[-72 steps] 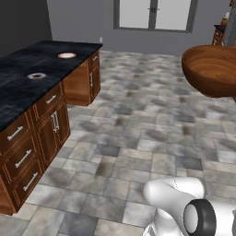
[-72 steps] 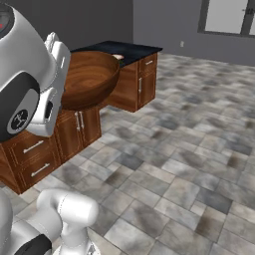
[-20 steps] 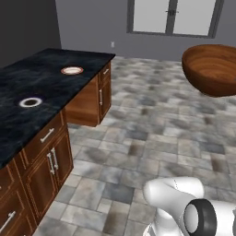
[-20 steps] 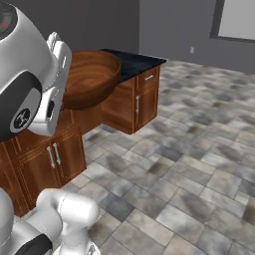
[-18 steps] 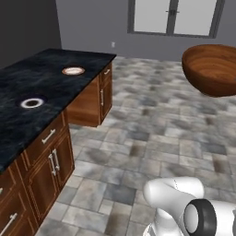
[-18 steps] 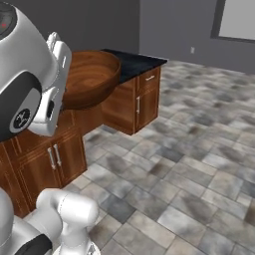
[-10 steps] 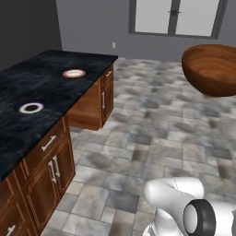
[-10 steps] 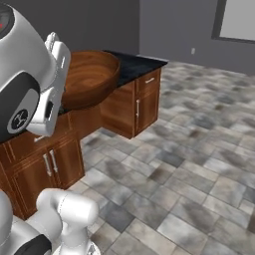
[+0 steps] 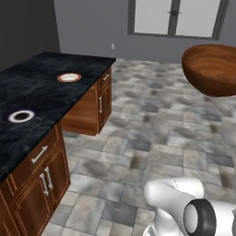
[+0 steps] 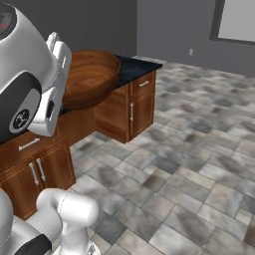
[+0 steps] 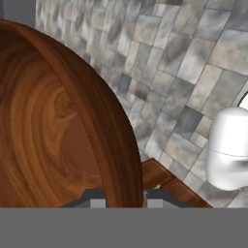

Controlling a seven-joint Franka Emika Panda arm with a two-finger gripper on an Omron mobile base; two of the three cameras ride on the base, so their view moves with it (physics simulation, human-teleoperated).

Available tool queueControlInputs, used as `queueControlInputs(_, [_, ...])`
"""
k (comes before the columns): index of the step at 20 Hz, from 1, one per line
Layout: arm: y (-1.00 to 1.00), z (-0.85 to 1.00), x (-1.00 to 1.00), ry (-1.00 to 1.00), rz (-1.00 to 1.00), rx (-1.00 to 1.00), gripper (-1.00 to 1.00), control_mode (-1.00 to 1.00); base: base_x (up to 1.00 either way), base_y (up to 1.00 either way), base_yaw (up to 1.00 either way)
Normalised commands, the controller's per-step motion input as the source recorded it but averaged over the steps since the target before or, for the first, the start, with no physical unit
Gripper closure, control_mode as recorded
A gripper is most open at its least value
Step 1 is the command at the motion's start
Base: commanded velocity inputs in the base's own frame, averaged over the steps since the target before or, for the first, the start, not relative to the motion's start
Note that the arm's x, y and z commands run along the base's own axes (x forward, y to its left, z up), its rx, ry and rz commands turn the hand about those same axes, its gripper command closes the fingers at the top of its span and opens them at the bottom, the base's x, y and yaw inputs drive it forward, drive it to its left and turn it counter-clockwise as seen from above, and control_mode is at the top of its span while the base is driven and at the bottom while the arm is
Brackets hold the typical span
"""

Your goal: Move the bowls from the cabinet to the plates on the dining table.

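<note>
Wood-grained brown bowl [image 11: 53, 126] rim pinched in my end effector [image 11: 121, 202], carried high over the floor with both plates on the tabletop [image 9: 32, 87] off to my left; keep level, approach slowly, lower centred onto one plate [image 9: 69, 77].

A grey stone-tile floor [image 9: 152, 133] (mottled) meets a wall with a window [image 9: 177, 17].

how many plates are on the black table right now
2. The orange-rimmed plate lies farther along the dining table; the dark navy plate is nearer the camera. Others may lie outside the frame.
</note>
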Motion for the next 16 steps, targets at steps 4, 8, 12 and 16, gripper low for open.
queueControlInputs(4, [0.00, 0.00, 0.00, 0.00, 0.00, 0.00, 1.00, 1.00, 0.50, 0.00, 0.00])
queueControlInputs(8, [0.00, 0.00, 0.00, 0.00, 0.00, 0.00, 1.00, 1.00, 0.50, 0.00, 0.00])
queueControlInputs(12, [0.00, 0.00, 0.00, 0.00, 0.00, 0.00, 1.00, 1.00, 0.49, 0.01, 0.00])
queueControlInputs(16, [0.00, 0.00, 0.00, 0.00, 0.00, 0.00, 1.00, 1.00, 0.48, 0.02, 0.00])
